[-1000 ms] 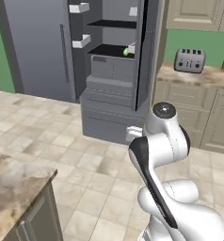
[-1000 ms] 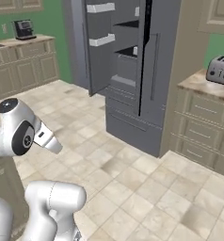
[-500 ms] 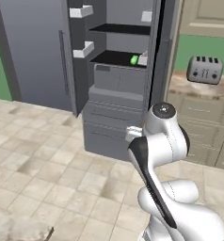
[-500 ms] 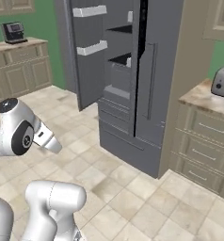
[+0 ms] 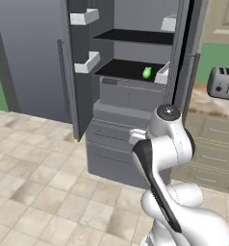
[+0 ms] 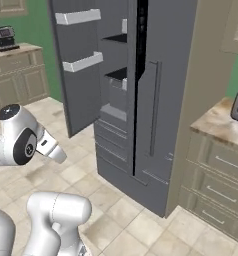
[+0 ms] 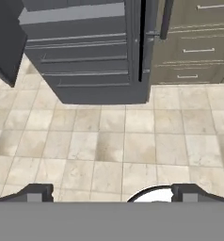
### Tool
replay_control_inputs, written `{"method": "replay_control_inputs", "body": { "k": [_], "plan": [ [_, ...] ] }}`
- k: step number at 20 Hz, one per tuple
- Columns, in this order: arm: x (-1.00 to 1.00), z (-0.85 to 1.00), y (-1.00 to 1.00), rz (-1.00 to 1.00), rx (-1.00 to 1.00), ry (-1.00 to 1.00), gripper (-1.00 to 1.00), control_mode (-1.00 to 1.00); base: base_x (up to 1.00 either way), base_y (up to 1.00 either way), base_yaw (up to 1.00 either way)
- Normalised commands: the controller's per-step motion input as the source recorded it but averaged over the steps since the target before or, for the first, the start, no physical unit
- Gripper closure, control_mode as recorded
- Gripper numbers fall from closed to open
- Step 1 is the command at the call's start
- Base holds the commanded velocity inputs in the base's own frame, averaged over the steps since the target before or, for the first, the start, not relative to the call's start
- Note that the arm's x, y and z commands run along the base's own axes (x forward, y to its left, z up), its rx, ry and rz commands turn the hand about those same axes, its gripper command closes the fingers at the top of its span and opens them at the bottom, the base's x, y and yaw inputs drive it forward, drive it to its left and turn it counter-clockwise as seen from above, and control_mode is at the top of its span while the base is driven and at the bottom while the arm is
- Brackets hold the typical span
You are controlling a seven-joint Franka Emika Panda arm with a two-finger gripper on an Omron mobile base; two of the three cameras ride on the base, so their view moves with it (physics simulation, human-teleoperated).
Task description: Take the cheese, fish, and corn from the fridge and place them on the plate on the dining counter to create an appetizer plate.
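Pincer [image 7: 111, 194] spread apart, empty, aimed down at beige floor tiles before the tall grey fridge [image 5: 135, 96]. Green-husked corn cob [image 5: 146, 73] sits on the fridge's lower black shelf, well above and ahead of the pincer; long axis unclear.

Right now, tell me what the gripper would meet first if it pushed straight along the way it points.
Probably the tiled floor: the open gripper aims down at bare tiles in front of the fridge, with nothing between, though depth is unclear.

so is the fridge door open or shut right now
Open: the fridge left door is swung out, baring black shelves and the green corn.
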Motion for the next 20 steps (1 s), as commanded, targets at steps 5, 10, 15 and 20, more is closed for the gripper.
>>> {"method": "replay_control_inputs", "body": {
  "k": [5, 10, 15, 20],
  "plan": [
    [0.0, 0.0, 0.0, 0.0, 0.0, 0.0, -1.0, 1.0, 1.0, 0.59, 0.08],
    [0.0, 0.0, 0.0, 0.0, 0.0, 0.0, -1.0, 1.0, 0.71, 0.63, 0.05],
    [0.0, 0.0, 0.0, 0.0, 0.0, 0.0, -1.0, 1.0, -0.12, -0.11, -0.04],
    [0.0, 0.0, 0.0, 0.0, 0.0, 0.0, -1.0, 1.0, 0.06, -0.07, -0.28]
  ]
}}
